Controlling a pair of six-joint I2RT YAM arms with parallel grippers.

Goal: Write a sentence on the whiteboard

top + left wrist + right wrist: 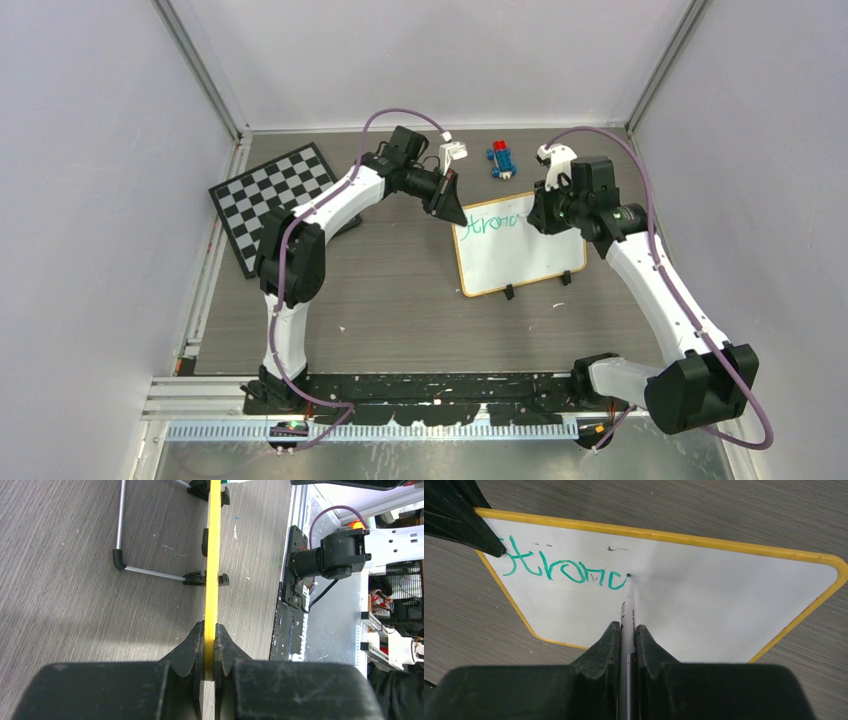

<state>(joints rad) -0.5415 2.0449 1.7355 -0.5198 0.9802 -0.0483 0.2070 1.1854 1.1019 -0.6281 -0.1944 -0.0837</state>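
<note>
1. My left pincer (210, 632) clamps the whiteboard (525, 255) by a frame corner, just right of mid-table.
2. My right pincer (626, 630) grasps the marker (628, 602), tip on the sentence (559, 570), at its last letter.
3. I judge it light, stiff and slick: grip its frame, not its face.

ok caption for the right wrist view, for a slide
Right end effector gripping a marker, tip touching the whiteboard at the end of green lettering.

Two claws (209, 635) (627, 632), one whiteboard (525, 258), one marker (627, 605), one checkerboard (265, 200) and one blue-and-red toy (502, 160).
</note>
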